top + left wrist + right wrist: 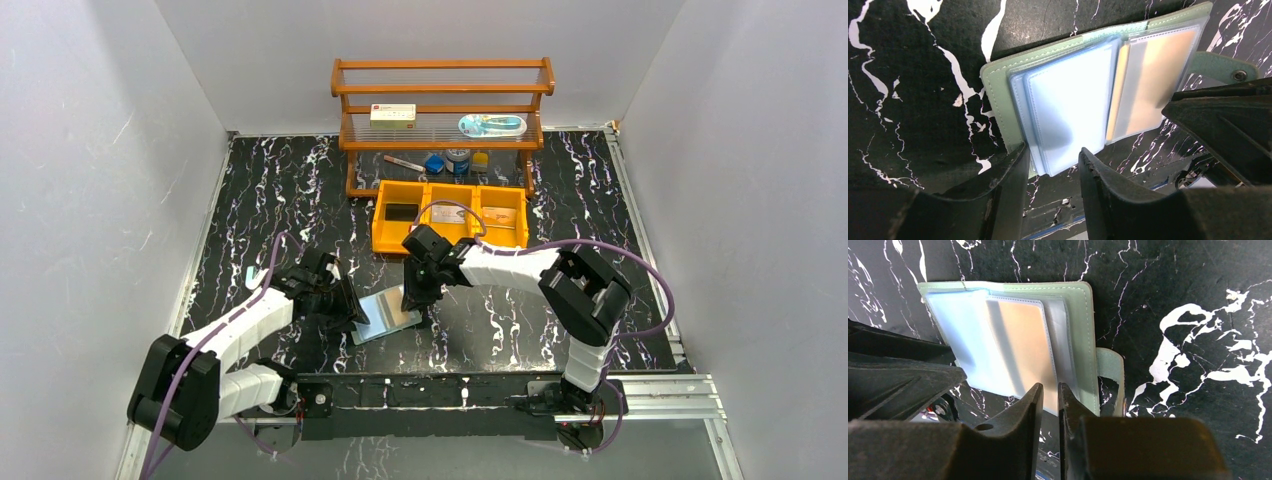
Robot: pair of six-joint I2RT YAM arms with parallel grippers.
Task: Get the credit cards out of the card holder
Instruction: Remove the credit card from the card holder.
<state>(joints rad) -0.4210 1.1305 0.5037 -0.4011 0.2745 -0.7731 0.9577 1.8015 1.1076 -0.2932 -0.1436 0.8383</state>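
With the open holder (388, 312) lying on the surface (520, 330) between the arms, the spread left fingers (1008, 195) looked best used to pin its left sleeves while the right fingers (1028, 430), nearly together at the orange card (1020, 340), grip unclear, drew it out straight.

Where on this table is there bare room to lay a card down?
Bare table lies left of the bins and shelf, and again right of them, out to the edge. It is crowded at the middle front, where the left tool and right tool meet over the card holder.
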